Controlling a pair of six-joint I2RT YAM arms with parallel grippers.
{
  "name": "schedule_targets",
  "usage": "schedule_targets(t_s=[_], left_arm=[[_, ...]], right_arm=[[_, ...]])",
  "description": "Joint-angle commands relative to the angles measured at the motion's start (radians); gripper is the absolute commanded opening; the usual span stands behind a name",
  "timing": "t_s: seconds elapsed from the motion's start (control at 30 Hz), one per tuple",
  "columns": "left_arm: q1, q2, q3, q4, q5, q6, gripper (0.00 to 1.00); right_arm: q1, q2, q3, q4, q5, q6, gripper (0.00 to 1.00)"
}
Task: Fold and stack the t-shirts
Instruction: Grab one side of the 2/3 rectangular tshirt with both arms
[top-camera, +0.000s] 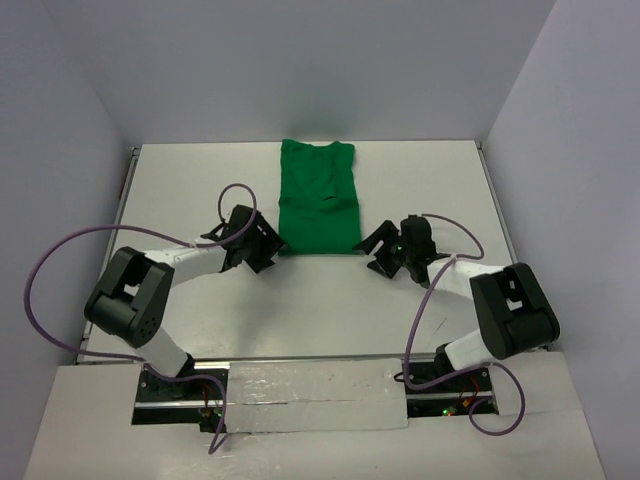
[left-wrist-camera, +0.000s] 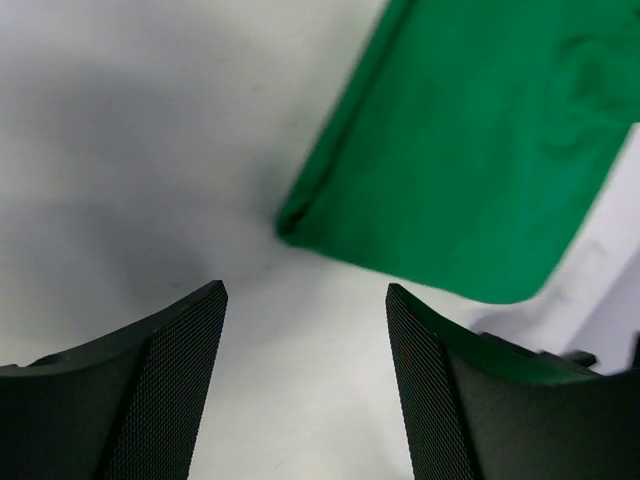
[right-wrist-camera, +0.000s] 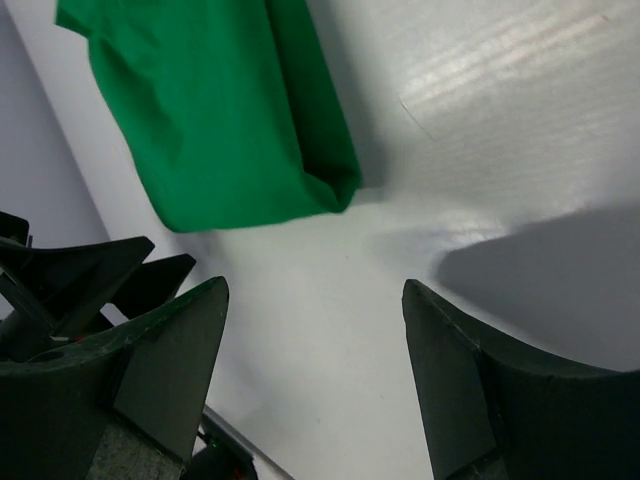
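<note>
the green t-shirt (top-camera: 318, 198) lies flat on the white table (top-camera: 190, 190), in the middle of its far half. it is folded lengthwise into a narrow strip, with the neck end toward the far wall and the straight hem end toward the arms. soft creases cross its upper part. the left pincer (top-camera: 262, 245) sits low over the table just beside the near left corner of the cloth, and the right pincer (top-camera: 385, 250) sits just beside the near right corner, so the hem edge runs between the two. from overhead neither seems to touch the cloth. in the left wrist view the left pincer (left-wrist-camera: 305, 300) has its fingers (left-wrist-camera: 170, 380) spread apart with white table showing between them, and the folded corner of the t-shirt (left-wrist-camera: 470, 150) lies a little ahead of the tips. in the right wrist view the right pincer (right-wrist-camera: 315, 295) is likewise spread wide over bare table, with the rounded corner of the t-shirt (right-wrist-camera: 220, 110) ahead and to the left. the dark tips of the left pincer (right-wrist-camera: 90, 270) show at the left edge
</note>
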Motion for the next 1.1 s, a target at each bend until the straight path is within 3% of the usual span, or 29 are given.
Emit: schedule_targets(t_s=[0.0,0.2,0.23,0.3,0.37,0.5,0.57,0.67,0.73,0.8,0.9,1.07], left_arm=[[-0.003,0.040,-0.003,0.153,0.006,-0.051,0.69],[-0.005,0.105,0.016,0.141,-0.010,-0.056,0.47],[-0.005,0.111,0.017,0.139,-0.013,-0.058,0.41],[-0.005,0.119,0.024,0.134,-0.013,-0.058,0.23],[-0.005,0.127,0.040,0.110,-0.013,-0.050,0.13],[-0.005,0.133,0.076,0.087,-0.013,-0.029,0.10],[-0.003,0.127,0.077,0.058,-0.012,-0.024,0.11],[-0.005,0.111,0.067,0.056,-0.040,-0.021,0.10],[-0.004,0.106,0.062,0.053,-0.042,-0.020,0.10],[-0.005,0.102,0.058,0.048,-0.042,-0.018,0.10],[-0.004,0.100,0.057,0.053,-0.035,-0.019,0.10],[-0.005,0.110,0.069,0.053,-0.027,-0.016,0.10]], right_arm=[[0.001,0.057,0.001,0.164,-0.005,0.076,0.74],[0.006,0.147,0.048,0.186,0.032,0.089,0.45],[0.007,0.159,0.062,0.184,0.035,0.084,0.35],[0.010,0.173,0.080,0.172,0.045,0.075,0.24],[0.015,0.188,0.109,0.161,0.054,0.057,0.14],[0.018,0.218,0.145,0.131,0.056,0.030,0.09],[0.019,0.216,0.146,0.129,0.054,0.028,0.09],[0.016,0.182,0.116,0.132,0.051,0.028,0.19],[0.017,0.152,0.094,0.121,0.058,0.025,0.51],[0.016,0.118,0.070,0.109,0.068,0.029,0.65],[0.016,0.088,0.036,0.116,0.063,0.046,0.73],[0.023,0.118,0.029,0.158,0.046,0.066,0.69]])
